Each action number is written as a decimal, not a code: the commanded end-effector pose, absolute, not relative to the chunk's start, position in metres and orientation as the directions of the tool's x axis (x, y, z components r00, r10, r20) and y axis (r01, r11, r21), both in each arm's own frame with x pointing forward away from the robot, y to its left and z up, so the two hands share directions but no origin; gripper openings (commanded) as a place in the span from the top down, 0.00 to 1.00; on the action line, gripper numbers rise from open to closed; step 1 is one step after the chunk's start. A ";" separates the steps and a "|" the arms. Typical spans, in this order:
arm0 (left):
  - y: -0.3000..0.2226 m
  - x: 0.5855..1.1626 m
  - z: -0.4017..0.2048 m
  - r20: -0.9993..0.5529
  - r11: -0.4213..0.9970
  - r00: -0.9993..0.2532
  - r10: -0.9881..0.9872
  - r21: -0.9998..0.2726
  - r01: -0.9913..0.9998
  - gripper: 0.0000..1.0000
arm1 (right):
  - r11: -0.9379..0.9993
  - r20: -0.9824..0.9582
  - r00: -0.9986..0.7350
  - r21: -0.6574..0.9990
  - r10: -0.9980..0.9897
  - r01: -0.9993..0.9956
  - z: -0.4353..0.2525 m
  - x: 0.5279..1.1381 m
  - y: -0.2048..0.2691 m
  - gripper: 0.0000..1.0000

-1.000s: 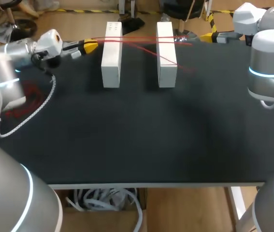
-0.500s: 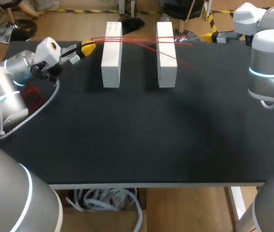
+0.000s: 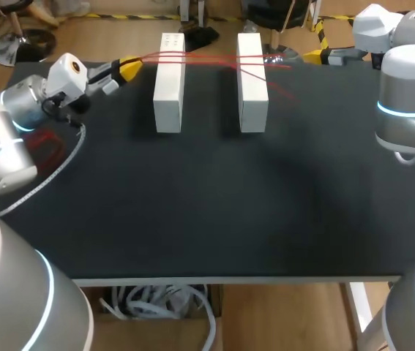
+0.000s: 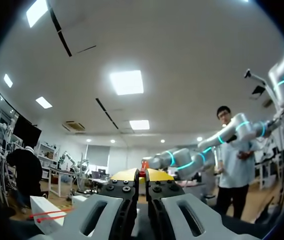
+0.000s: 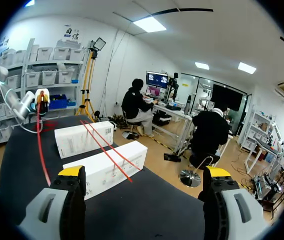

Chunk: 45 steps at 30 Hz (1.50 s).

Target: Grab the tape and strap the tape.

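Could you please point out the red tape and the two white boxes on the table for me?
red tape (image 5: 107,151): right wrist view, the stretch crossing the nearer box.
left box (image 3: 169,88): head view, middle of its top face.
right box (image 3: 252,80): head view, middle of its top face.

The head camera is looking down from behind onto the black worktop (image 3: 192,219), sharing the two white rectangular blocks (image 3: 169,82) and thin red tape (image 3: 211,62) with the low right wrist camera, while the left wrist camera is pointing upward.
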<state>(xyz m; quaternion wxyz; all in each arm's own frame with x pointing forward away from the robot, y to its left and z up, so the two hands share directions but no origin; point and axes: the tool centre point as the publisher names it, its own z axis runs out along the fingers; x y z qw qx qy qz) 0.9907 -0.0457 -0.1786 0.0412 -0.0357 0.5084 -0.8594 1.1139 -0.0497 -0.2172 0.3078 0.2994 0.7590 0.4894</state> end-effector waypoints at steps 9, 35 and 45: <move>-0.038 0.970 -0.156 0.045 -0.479 -0.982 -0.184 -0.877 0.050 1.00 | 0.343 -0.174 -0.632 0.926 0.755 0.155 -0.217 1.114 -0.050 0.00; -0.038 0.972 -0.157 0.064 -0.471 -0.984 -0.168 -0.882 0.023 1.00 | 0.343 -0.174 -0.632 0.926 0.755 0.155 -0.217 1.114 -0.050 0.00; -0.038 0.972 -0.157 0.064 -0.471 -0.984 -0.168 -0.882 0.023 1.00 | 0.343 -0.174 -0.632 0.926 0.755 0.155 -0.217 1.114 -0.050 0.00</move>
